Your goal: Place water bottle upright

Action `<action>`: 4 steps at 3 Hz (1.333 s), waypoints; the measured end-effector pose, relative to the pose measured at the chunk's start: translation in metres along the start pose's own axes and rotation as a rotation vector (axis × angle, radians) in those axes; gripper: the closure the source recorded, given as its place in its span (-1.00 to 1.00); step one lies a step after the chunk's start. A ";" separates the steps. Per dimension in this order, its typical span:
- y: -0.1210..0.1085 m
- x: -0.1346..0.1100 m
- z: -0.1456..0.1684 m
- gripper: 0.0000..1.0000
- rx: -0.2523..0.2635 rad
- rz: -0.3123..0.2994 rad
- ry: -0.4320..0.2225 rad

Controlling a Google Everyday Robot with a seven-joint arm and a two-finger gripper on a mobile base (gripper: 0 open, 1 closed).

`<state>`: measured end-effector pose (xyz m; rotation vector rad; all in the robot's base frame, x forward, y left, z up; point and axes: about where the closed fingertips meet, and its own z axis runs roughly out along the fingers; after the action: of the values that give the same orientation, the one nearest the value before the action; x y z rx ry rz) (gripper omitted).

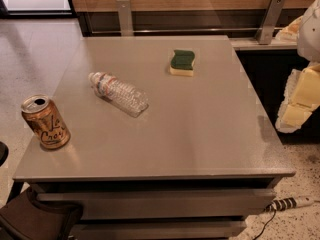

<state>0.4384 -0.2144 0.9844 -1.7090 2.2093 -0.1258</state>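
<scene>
Three objects rest on the grey desk [200, 134]. The water bottle [119, 94] lies on its side left of centre, with its white cap pointing toward the rear left. A gold can [45, 122] stands upright near the front-left corner. A green-topped sponge [182, 63] sits toward the rear. The end effector [299, 101] hangs beyond the desk's right edge, well apart from the bottle; whether it is spread or pressed together cannot be told.

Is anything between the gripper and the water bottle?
Nothing visible. The gripper hangs beyond the table's right edge; the water bottle lies on its side left of centre. The sponge sits behind that line, the can beyond.
</scene>
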 end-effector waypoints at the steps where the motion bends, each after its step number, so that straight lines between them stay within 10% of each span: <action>1: -0.003 -0.003 0.000 -1.00 0.002 0.001 -0.005; 4: -0.079 -0.143 0.029 -1.00 0.002 0.150 0.013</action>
<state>0.5515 -0.0956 1.0100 -1.5390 2.3359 -0.1029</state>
